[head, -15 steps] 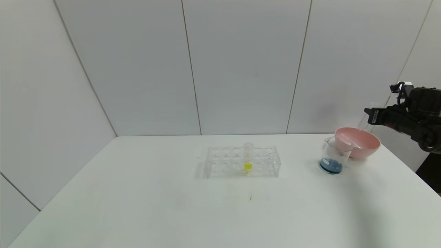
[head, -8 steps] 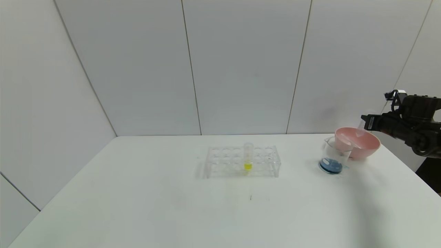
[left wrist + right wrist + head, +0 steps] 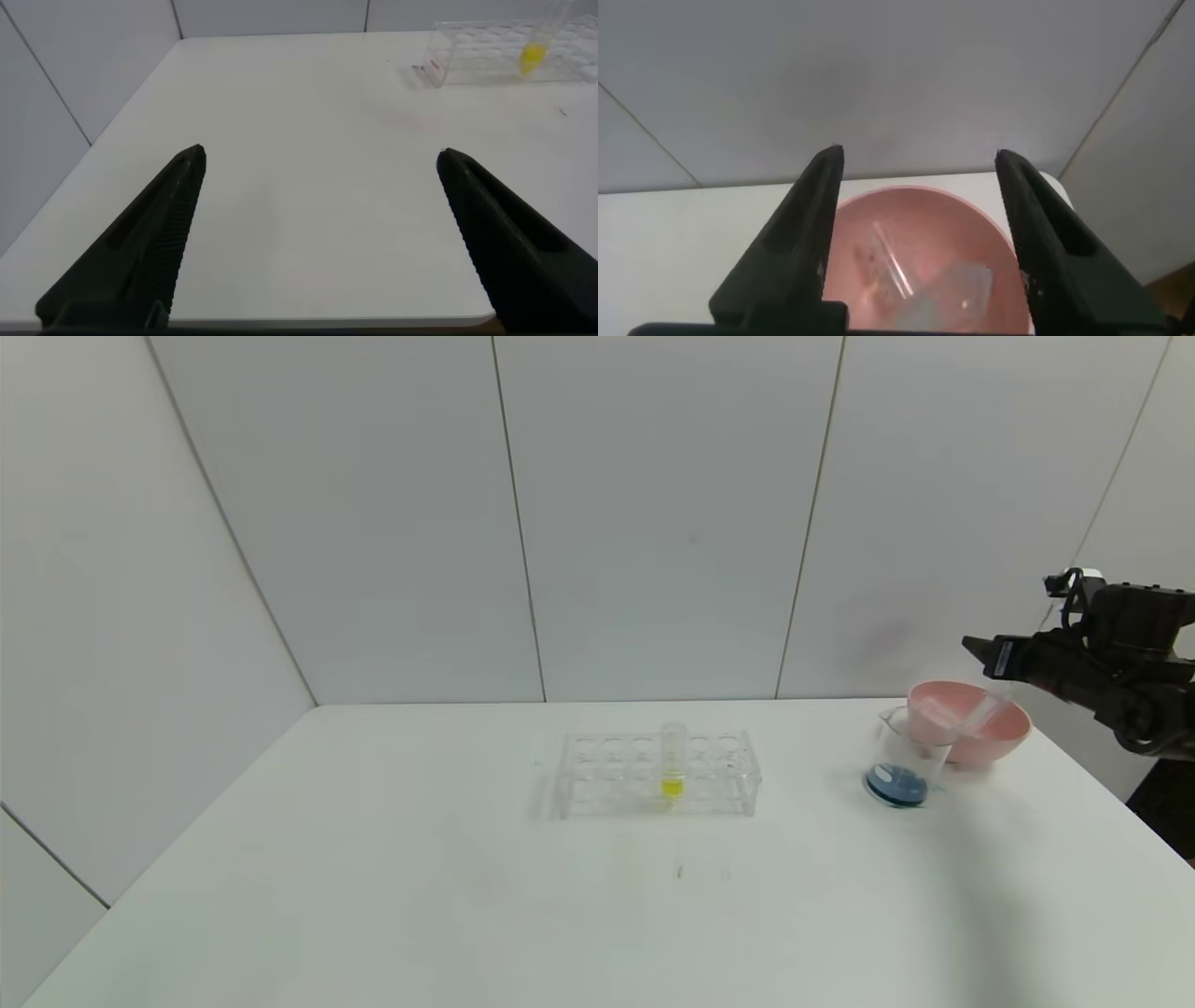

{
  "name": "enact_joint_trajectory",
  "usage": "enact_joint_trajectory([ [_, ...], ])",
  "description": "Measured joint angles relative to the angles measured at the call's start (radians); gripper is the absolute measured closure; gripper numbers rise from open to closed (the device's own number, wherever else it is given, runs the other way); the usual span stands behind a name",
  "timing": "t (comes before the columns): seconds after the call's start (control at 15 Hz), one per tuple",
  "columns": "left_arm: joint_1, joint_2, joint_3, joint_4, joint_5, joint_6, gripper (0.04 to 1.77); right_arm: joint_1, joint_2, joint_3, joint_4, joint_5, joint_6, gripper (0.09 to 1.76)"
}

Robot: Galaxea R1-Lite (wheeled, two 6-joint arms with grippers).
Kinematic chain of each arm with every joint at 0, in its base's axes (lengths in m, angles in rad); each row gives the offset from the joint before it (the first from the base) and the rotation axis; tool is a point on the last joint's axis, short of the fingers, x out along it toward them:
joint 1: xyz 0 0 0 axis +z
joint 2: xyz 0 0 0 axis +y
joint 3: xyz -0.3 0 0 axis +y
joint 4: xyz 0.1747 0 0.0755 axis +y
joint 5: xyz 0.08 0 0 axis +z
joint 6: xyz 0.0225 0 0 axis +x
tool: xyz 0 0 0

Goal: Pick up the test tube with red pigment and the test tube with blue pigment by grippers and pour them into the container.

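My right gripper (image 3: 976,649) (image 3: 920,154) hangs open above the pink bowl (image 3: 1013,728) (image 3: 854,210) at the table's far right, with nothing between its fingers. Two clear, empty-looking tubes lie tilted inside the bowl, one (image 3: 934,714) (image 3: 889,266) on its left side and one (image 3: 986,711) (image 3: 966,285) on its right. No red or blue pigment shows in either tube. The container (image 3: 901,761), a small glass beaker, stands just left of the bowl with dark blue liquid at its bottom. My left gripper (image 3: 320,152) is open over the table's near left part, holding nothing.
A clear tube rack (image 3: 658,773) (image 3: 486,51) stands mid-table with one yellow-liquid tube (image 3: 672,767) (image 3: 533,56) upright in it. The table's right edge runs close behind the bowl. Grey wall panels close off the back.
My right gripper has opened and let go of the clear tube, which now lies in the pink bowl. The gripper has barely moved.
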Motion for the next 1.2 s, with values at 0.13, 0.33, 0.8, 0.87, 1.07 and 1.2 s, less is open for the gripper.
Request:
enact_joint_trajectory([
  [0.13, 0.000, 0.000, 0.000, 0.000, 0.000, 0.000, 0.05, 0.042, -0.025, 0.009, 0.000, -0.036, 0.020, 0.55],
  [0.33, 0.000, 0.000, 0.000, 0.000, 0.000, 0.000, 0.05, 0.141, -0.071, 0.034, 0.013, -0.104, 0.054, 0.42],
  [0.8, 0.000, 0.000, 0.000, 0.000, 0.000, 0.000, 0.05, 0.287, -0.290, 0.258, 0.000, -0.131, 0.084, 0.26],
  [0.87, 0.000, 0.000, 0.000, 0.000, 0.000, 0.000, 0.05, 0.291, -0.337, 0.297, -0.003, -0.129, 0.084, 0.24],
  [1.07, 0.000, 0.000, 0.000, 0.000, 0.000, 0.000, 0.05, 0.294, -0.515, 0.419, -0.023, -0.126, 0.083, 0.21],
  [1.2, 0.000, 0.000, 0.000, 0.000, 0.000, 0.000, 0.05, 0.284, -0.654, 0.512, -0.056, -0.128, 0.083, 0.19],
])
